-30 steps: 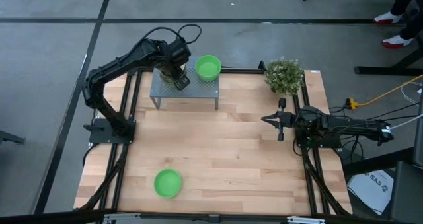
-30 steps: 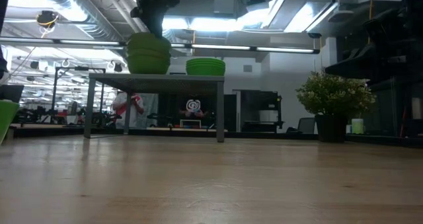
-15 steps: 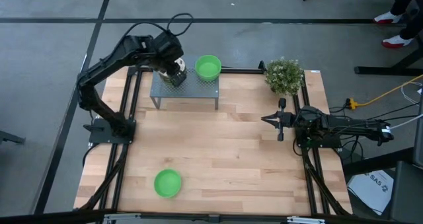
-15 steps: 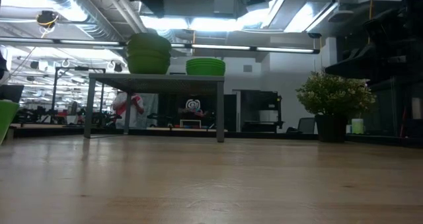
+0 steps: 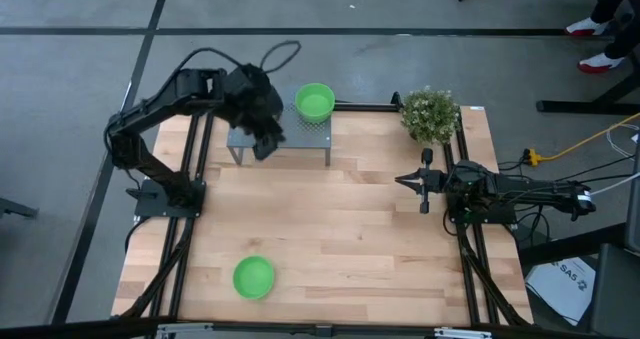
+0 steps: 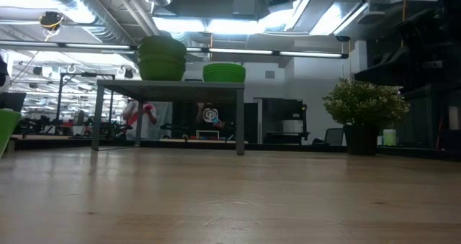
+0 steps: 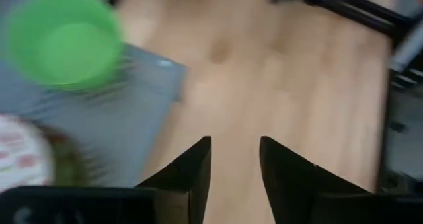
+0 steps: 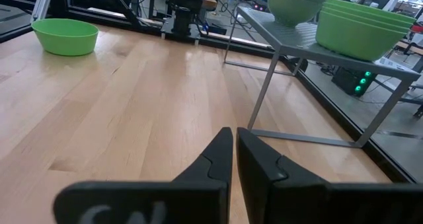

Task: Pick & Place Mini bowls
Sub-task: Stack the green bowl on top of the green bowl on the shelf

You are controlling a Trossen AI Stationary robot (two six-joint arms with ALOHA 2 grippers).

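Observation:
A grey wire shelf (image 5: pixel 300 139) stands at the table's far edge. On its right part sits a stack of green mini bowls (image 5: pixel 314 102) (image 6: pixel 224 73) (image 7: pixel 63 39). A second stack (image 6: pixel 161 58) rests on its left part; its top bowl (image 7: pixel 20 161) is white with speckles. My arm hides this stack in the high view. One green bowl (image 5: pixel 253 277) (image 8: pixel 65 36) lies near the table's near-left corner. My left gripper (image 5: pixel 262 144) (image 7: pixel 234 161) hovers open above the shelf's left front. My right gripper (image 5: pixel 405 180) (image 8: pixel 234 158) waits shut at the table's right.
A bushy potted plant (image 5: pixel 430 114) (image 6: pixel 364 111) stands at the far-right corner. Black frame rails run along the table's left and right edges. Bare wood lies between the shelf and the lone green bowl. People show in the room beyond the table in the low view.
My left gripper has risen from the top of the left stack, out of the low view's picture, and swung toward the table's near edge over the shelf's front. The stack has stayed on the shelf.

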